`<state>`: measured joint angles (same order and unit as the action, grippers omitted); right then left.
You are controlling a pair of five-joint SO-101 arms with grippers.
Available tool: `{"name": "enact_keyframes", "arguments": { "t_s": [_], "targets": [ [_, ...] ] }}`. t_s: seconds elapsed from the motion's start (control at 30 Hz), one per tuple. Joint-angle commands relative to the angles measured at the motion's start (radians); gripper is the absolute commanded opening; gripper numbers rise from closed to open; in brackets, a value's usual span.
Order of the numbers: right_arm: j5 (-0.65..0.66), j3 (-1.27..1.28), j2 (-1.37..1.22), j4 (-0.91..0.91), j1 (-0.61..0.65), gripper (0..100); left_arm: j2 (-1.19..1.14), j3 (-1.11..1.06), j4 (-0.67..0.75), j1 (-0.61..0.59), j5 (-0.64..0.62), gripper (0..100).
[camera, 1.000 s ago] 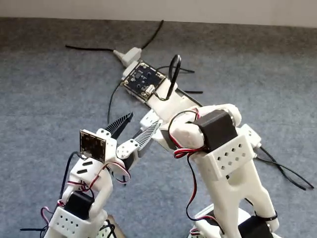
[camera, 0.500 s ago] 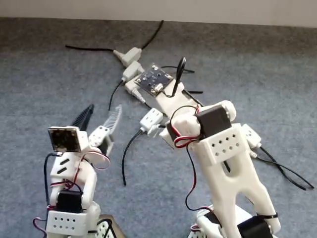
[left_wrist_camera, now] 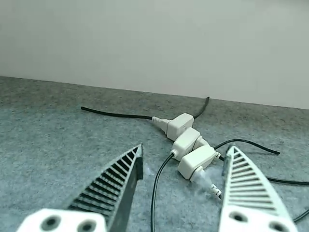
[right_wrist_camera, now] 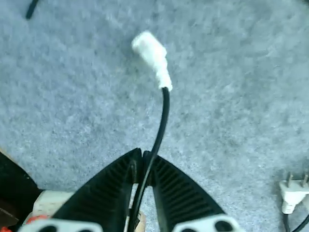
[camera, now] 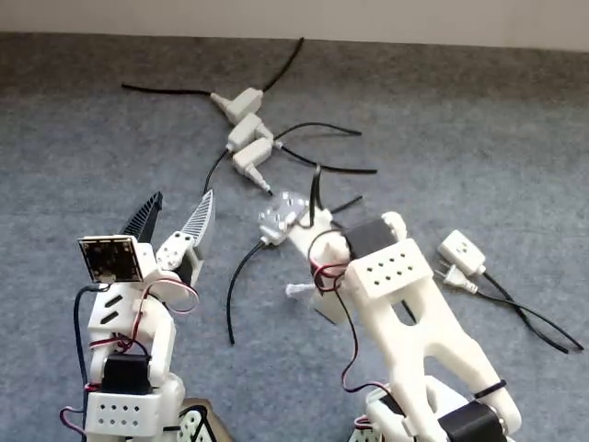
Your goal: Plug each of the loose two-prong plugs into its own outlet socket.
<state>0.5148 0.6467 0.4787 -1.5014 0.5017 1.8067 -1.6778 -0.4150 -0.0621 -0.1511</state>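
A grey, carpet-covered table point(camera: 83, 120) runs back to a plain pale wall point(camera: 442, 18) along its far edge, with black cords trailing across it.

From above, a row of white pieces point(camera: 245, 133) lies toward the far edge, left of centre. There are three of them, end to end and touching, and I cannot tell whether they are plugged together. Near the right edge a socket block point(camera: 460, 249) sits just beside a two-prong plug point(camera: 455, 276). Between the arms lies a white block point(camera: 279, 217), and a cord curls from it toward the near edge.

The left wrist view looks low across the table and adds the ribbed cord end of a white plug sticking out of the nearest piece of the row. The right wrist view gives the grip close up. The right gripper point(right_wrist_camera: 143, 157) has its fingers pressed together on a black cord point(right_wrist_camera: 161, 121). The cord runs out past the tips to a white plug point(right_wrist_camera: 150, 53), which is too blurred for its prongs to be made out. A pronged plug point(right_wrist_camera: 293, 193) lies off to one side of that gripper, well apart from the held cord.

The left gripper point(camera: 183, 195) stands over the near left part of the table with its fingers spread wide, holding nothing. The row lies well ahead of it toward the far edge, with its near end turned toward the gap between the fingers.
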Motion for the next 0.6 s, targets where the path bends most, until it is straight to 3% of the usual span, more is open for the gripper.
{"name": "enact_keyframes", "arguments": {
  "t_s": [0.0,0.23,0.57],
  "targets": [
    [0.018,0.05,0.028,0.013,-0.012,3.4,0.008,-0.018,0.018,-0.008,-0.005,27],
    [0.018,0.051,0.028,0.111,-0.007,16.8,0.008,-0.018,0.018,-0.008,-0.005,27],
    [0.021,0.113,0.025,0.282,0.11,17.3,0.008,-0.018,0.018,-0.008,-0.005,27]
  ]
}}
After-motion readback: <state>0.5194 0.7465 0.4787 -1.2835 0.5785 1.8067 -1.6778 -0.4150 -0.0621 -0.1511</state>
